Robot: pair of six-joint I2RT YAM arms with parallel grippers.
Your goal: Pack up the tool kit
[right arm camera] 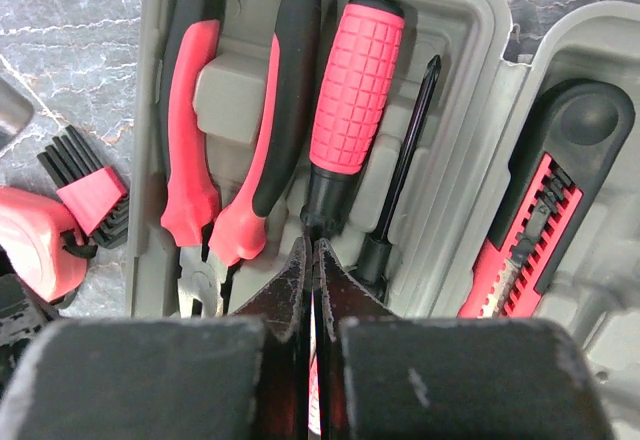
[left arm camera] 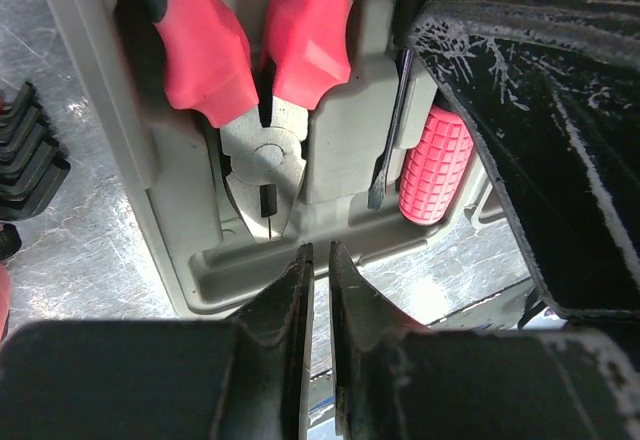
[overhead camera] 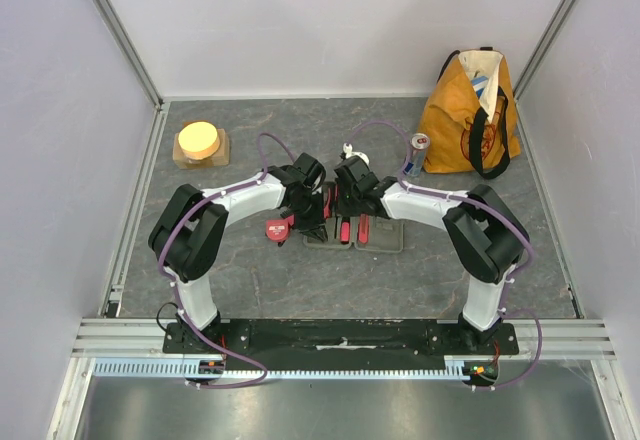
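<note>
Open tool kit (overhead camera: pixel 355 232) on tabletop (overhead camera: pixel 300 280) directly under both pincers. Right pincer (right arm camera: pixel 312 260) fully closed, empty, w/ tips at screwdriver (right arm camera: pixel 352 90); left pincer (left arm camera: pixel 318 270) nearly closed, empty, near pliers (left arm camera: pixel 262 160).

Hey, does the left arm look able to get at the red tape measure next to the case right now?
Probably yes. The tape measure lies on the table left of the open case, beside the left end effector, with nothing on top of it.
</note>
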